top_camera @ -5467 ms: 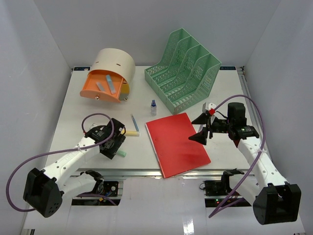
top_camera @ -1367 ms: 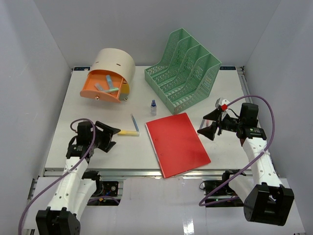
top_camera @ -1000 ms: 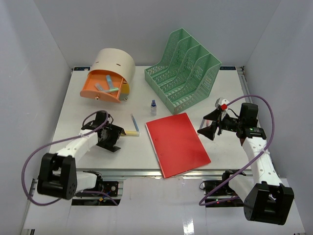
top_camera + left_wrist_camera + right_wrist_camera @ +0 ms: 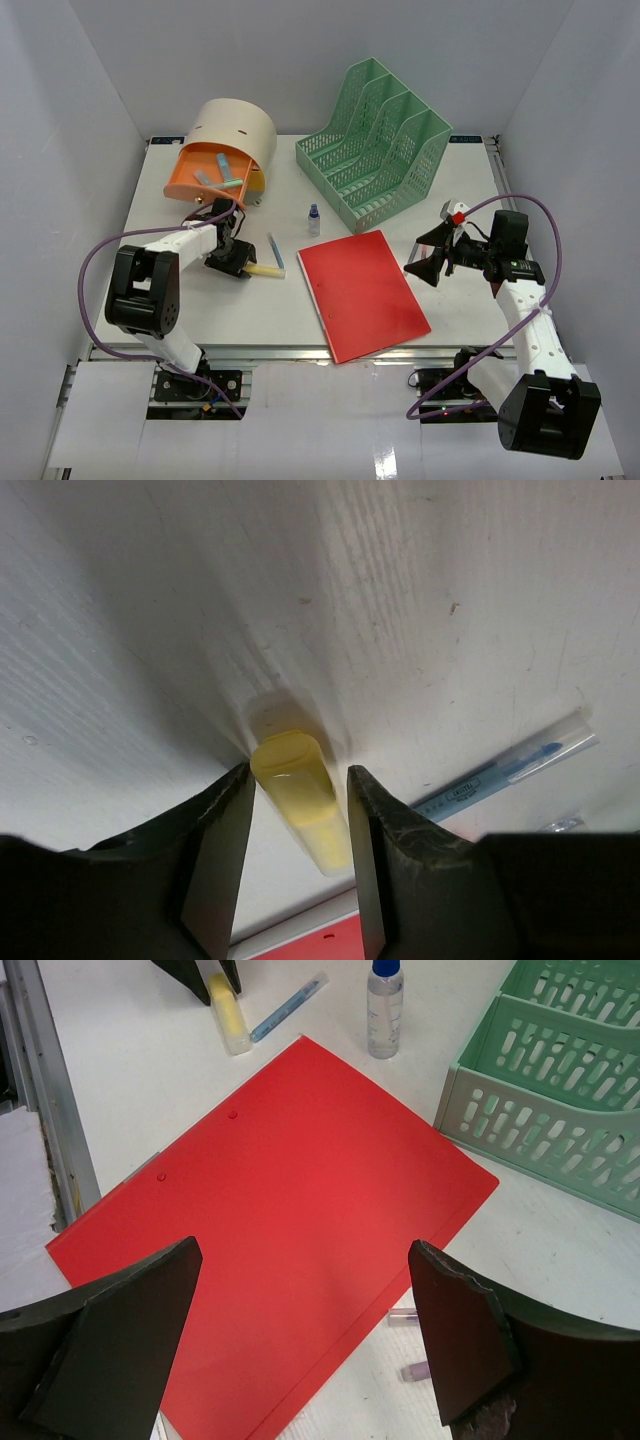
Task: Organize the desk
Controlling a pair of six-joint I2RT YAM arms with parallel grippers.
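Note:
The white desk (image 4: pixel 150 212) holds a yellow highlighter (image 4: pixel 266 271), a blue pen (image 4: pixel 275 250), a small bottle (image 4: pixel 314 220) and a red folder (image 4: pixel 363 293). My left gripper (image 4: pixel 238 266) is low on the desk, open, its jaws narrowly straddling the highlighter's (image 4: pixel 300 800) left end; the pen (image 4: pixel 500 775) lies beyond. My right gripper (image 4: pixel 428 256) is wide open and empty, hovering over the folder's (image 4: pixel 290 1190) right edge.
A green mesh file rack (image 4: pixel 375 145) stands at the back right. A beige round drawer box (image 4: pixel 237 130) stands at the back left, its orange drawer (image 4: pixel 208 180) open with several items inside. Two small purple-tipped pieces (image 4: pixel 418 1370) lie by the folder's edge. A metal rail (image 4: pixel 250 350) runs along the front.
My left gripper has moved a short way across and down to the yellow highlighter and now straddles it. The right arm pulled back to the right earlier and has since stayed still.

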